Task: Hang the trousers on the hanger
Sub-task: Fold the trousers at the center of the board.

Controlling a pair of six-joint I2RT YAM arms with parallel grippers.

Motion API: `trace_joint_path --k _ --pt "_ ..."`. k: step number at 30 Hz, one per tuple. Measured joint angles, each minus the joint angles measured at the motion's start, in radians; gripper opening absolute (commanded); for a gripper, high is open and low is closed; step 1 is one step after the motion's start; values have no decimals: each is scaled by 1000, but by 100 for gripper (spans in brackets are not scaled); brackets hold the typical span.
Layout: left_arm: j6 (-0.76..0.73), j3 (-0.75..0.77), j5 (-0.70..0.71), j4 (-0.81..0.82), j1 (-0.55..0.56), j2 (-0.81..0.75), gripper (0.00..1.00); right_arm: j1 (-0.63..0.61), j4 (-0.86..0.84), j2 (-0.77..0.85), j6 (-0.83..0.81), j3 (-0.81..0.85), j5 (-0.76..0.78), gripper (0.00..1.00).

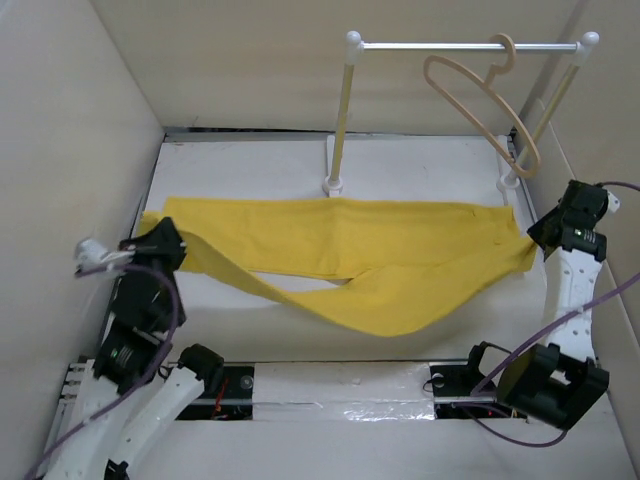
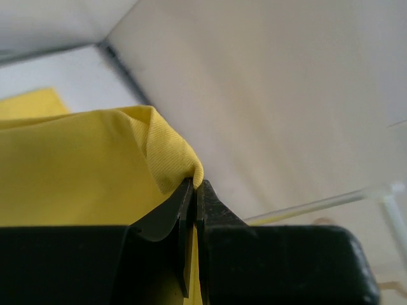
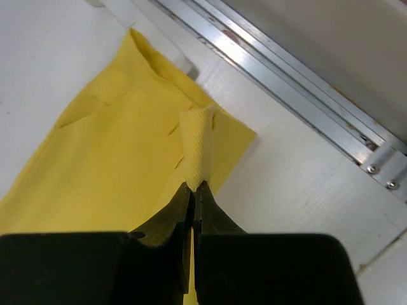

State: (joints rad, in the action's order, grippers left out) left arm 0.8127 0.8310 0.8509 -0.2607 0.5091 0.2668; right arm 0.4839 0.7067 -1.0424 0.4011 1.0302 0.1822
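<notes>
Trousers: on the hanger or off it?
Off. The trousers are stretched between the left pincer and right pincer, each shut on an end; the hanger hangs bare on the rail.

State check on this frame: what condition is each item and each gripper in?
trousers: stretched lengthwise, both ends pinched.
hanger: hooked on the rail, tilted, bare.
rail: upright on its two posts.
left gripper: shut on trousers.
right gripper: shut on trousers.

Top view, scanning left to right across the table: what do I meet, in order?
left gripper, pinching one end → trousers, stretched across → right gripper, pinching the other end.
</notes>
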Motion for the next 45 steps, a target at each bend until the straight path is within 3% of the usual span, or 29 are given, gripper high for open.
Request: trace_joint_path --k 6,10,12,17,19,24,45 --pt "124 0 32 -88 0 428 0 -83 -38 -195 23 155 37 0" --pt "127 17 53 -161 -79 544 0 -99 -56 -284 23 238 51 0" --pt "102 47 31 -156 -191 592 0 -99 -73 -309 26 243 52 0" --pt "28 80 -160 -122 -632 738 0 -92 -113 -326 30 203 41 0" --pt "1 79 -203 -132 -724 782 0 -90 -123 -327 37 182 15 0" --pt "-48 103 -232 -133 -733 868 0 -90 -143 -376 39 187 -6 0" --pt "-212 464 -190 -3 -643 1453 0 -168 -260 -655 17 355 16 0"
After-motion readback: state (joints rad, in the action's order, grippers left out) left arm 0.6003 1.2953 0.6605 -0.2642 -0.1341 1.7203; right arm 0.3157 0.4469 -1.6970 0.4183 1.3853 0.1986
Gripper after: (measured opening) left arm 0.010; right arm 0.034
